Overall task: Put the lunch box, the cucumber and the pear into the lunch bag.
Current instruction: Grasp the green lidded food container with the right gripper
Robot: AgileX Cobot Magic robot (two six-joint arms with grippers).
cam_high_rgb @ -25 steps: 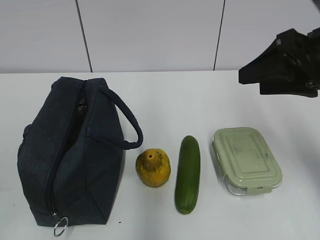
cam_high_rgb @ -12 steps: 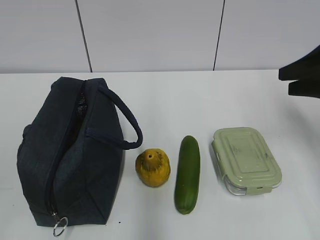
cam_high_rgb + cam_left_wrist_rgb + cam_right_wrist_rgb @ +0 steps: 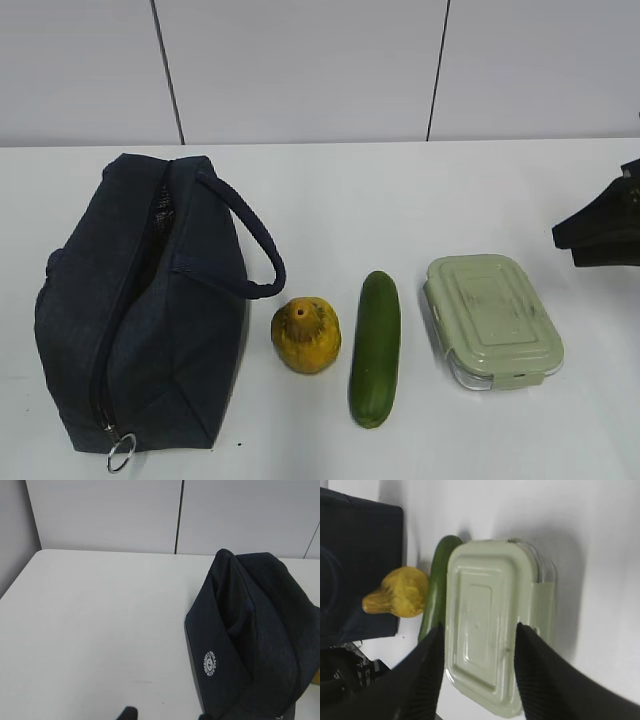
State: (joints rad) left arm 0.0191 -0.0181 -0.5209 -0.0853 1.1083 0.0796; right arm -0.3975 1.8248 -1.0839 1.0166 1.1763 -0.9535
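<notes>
Hovering over the lunch box (image 3: 495, 630), right claw (image 3: 479, 632) partly open, holding nothing; left claw (image 3: 165, 714) state unclear.

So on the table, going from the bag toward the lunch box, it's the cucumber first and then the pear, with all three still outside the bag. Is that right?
Not quite: the order is swapped. In the exterior view, the pear lies next to the lunch bag, then comes the cucumber, then the lunch box. All three are indeed still outside the bag on the table.
</notes>
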